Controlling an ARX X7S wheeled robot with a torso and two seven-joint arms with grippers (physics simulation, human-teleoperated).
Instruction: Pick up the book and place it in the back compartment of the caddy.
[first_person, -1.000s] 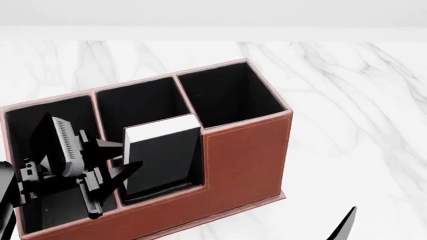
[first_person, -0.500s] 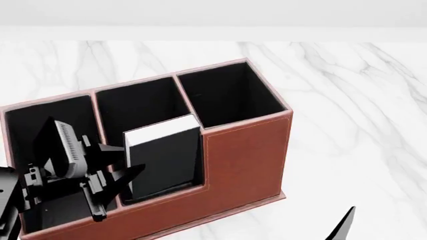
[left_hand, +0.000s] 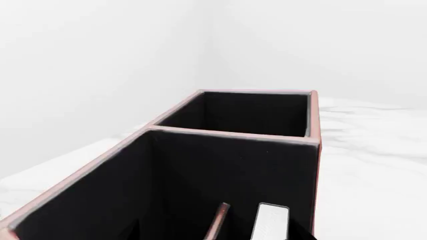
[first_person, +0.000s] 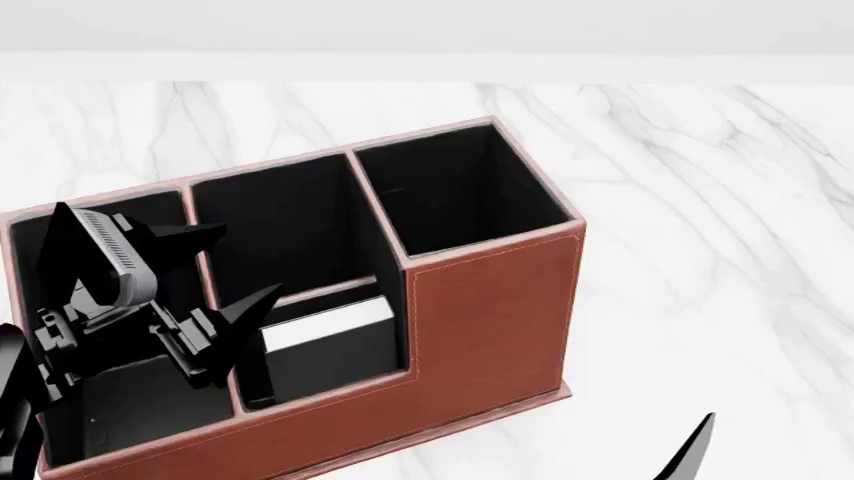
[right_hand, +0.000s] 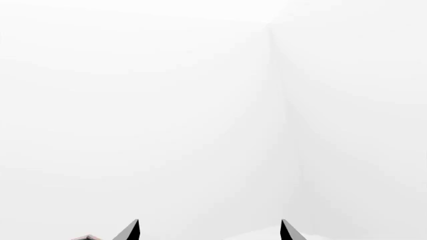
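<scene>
Head camera looks steeply down on the caddy (first_person: 481, 300); left wrist camera skims its rim close; right faces wall.

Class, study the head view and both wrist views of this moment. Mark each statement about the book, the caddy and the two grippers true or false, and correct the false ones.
1. The book sits inside a low-walled cell of the caddy. True.
2. The left gripper is clamped on the book. False: its fingers are spread apart above the caddy, clear of the book.
3. The tall end cell holds a red mug. False: only black lining shows there.
4. The right gripper is open and holds nothing. True.
5. The caddy lies tipped on its side. False: it stands upright on the marble table.
</scene>
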